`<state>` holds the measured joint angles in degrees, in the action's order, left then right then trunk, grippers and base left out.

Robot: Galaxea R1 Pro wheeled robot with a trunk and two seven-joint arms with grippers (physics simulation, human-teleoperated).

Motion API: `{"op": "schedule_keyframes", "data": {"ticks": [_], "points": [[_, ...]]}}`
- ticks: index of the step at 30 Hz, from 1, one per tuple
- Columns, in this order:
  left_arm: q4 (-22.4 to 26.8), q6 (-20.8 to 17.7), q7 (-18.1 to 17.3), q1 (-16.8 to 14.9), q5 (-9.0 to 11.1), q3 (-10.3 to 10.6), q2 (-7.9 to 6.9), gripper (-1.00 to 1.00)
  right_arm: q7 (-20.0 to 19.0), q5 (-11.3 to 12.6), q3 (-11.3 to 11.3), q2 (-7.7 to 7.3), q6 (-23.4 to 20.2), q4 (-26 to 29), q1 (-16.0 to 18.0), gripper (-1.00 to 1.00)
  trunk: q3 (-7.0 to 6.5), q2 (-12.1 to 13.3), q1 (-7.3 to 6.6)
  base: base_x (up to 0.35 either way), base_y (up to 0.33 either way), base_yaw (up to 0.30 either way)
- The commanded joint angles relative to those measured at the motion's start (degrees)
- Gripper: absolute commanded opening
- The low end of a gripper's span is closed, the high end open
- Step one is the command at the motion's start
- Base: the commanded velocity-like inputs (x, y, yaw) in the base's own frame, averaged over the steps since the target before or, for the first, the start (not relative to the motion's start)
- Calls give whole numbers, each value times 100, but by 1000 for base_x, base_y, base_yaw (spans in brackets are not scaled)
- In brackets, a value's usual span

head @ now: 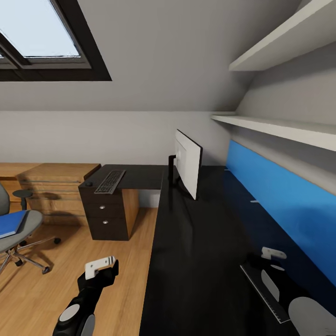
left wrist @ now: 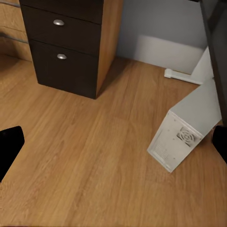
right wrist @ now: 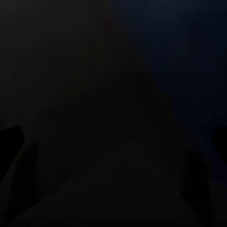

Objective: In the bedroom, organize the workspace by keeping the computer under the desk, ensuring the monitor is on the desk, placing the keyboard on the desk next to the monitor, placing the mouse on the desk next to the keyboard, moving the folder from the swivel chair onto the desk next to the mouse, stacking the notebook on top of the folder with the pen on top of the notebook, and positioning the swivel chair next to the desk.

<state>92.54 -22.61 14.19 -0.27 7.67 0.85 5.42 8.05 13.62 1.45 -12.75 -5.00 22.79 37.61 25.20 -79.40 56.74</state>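
The monitor [head: 187, 169] stands on the black desk [head: 196, 261], edge-on to me. On the desk's side wing, above the drawer unit [head: 109, 212], lies the keyboard [head: 110, 181]. At the far left the blue folder [head: 11, 223] rests on the swivel chair [head: 24, 227]. The grey computer [left wrist: 182, 137] stands on the floor by the desk's edge. My left gripper [head: 100, 266] hangs open over the floor, with nothing between its fingers [left wrist: 9, 146]. Over the desk's near right, my right gripper [head: 273, 254] is open. Mouse, notebook and pen are not identifiable.
A flat dark slab with a pale edge [head: 261, 291] lies on the desk under my right arm. A blue back panel [head: 280, 200] and two white shelves [head: 280, 128] line the right wall. A wooden dresser [head: 51, 186] stands beyond the chair.
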Motion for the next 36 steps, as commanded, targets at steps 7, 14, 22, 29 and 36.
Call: {"op": "schedule_keyframes", "data": {"ticks": [7,14,22,29,36], "points": [[7,-23,35,-1,67,-348,2,100,26,33,4,0,-397,-13,1,100,6,-4,0,0,0,0],[8,-24,32,-1,68,-396,3,100,29,35,4,0,-585,-11,1,100,6,-4,0,-145,0,0],[5,-24,32,-1,68,-401,3,100,26,35,4,0,-607,-7,1,100,6,-4,0,-133,0,0],[1,-24,32,-3,68,-401,3,100,24,35,4,0,-595,-9,1,100,6,-4,0,-241,0,0],[1,-24,32,0,68,-401,3,100,22,35,4,0,-588,-5,1,100,6,-4,0,-246,0,0]]}}
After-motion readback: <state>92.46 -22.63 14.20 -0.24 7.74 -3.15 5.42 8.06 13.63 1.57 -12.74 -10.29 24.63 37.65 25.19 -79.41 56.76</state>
